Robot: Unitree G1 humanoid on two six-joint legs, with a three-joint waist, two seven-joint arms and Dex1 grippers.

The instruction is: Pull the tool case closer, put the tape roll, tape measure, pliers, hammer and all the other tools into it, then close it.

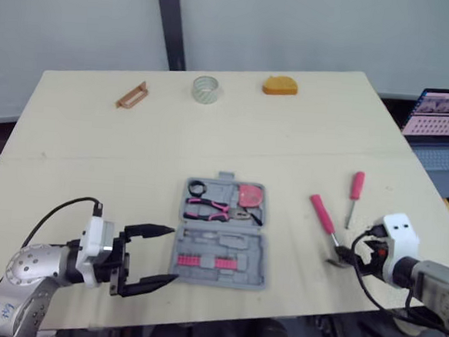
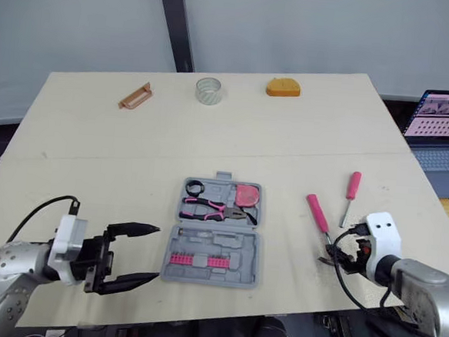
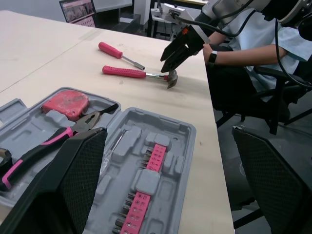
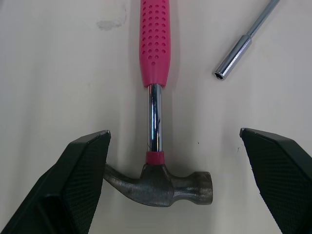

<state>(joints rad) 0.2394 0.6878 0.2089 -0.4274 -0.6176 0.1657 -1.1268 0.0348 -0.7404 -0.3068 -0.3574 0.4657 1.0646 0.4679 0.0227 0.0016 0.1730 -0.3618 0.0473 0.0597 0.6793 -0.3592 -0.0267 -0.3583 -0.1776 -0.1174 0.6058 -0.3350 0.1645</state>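
The pale table (image 1: 95, 152) took up most of the scene, with a faint seam running across its middle. A wide bare band lay between the case and the things along the far edge. Off the right edge sat an open laptop (image 1: 443, 134).

The grey tool case (image 1: 251, 246) lay open and flat at the near middle, its front half close to the near edge. Bare surface stretched to its left and right.

The left gripper (image 1: 172, 253) hovered just left of the case's front half. Its jaws were spread wide with nothing between them, the fingertips pointing at the case wall.

The right gripper (image 4: 174, 131) stood near the right front corner, released. Its two fingers straddled the head of the hammer (image 1: 323, 215). Whether the claw touched one finger could not be told. The hammer lay flat, its pink handle pointing away toward the far side.

Just beside it, apart, lay a pink-handled screwdriver (image 1: 356, 187). There was free table between both tools and the case.

In the case's rear half sat the pliers (image 1: 210, 208), a red tape measure (image 1: 249, 195) and a small black ring (image 1: 197, 188). Two pink strips of bits (image 1: 210, 262) filled the front half.

Along the far edge, well apart from one another, lay a brown handle-shaped piece (image 1: 132, 96), a clear tape roll (image 1: 205, 89) and an orange rounded object (image 1: 280, 85).
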